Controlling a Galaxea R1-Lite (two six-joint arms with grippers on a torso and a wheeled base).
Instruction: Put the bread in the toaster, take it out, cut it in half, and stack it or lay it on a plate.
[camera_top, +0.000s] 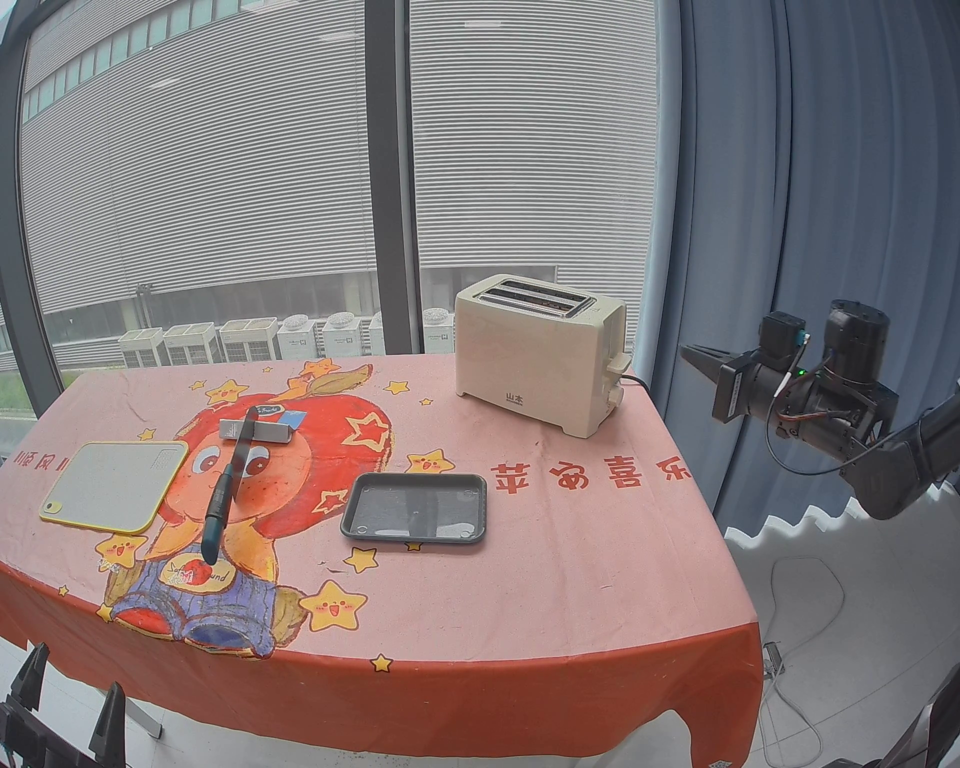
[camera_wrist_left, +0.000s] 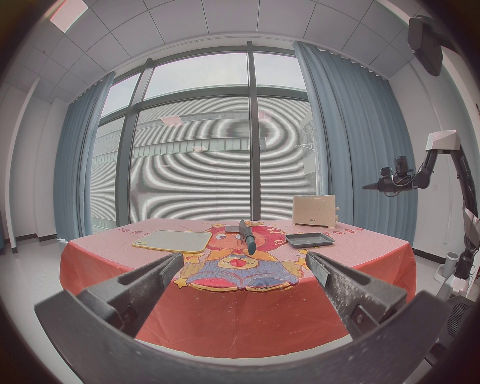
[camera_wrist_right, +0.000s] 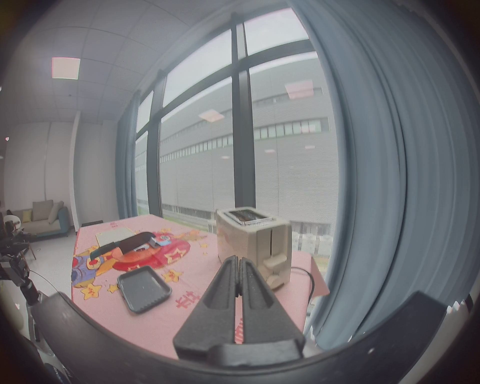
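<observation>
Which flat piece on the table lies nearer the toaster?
The dark tray, just in front of the toaster; the pale, yellow-edged cutting board lies much farther off, toward the robot's left.

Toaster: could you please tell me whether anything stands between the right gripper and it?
Nothing visible does. The right gripper, shut, hangs beyond the right edge of the table, pointing at the lever side of the toaster, with open air between. The tray and knife lie farther left, off that line.
</observation>
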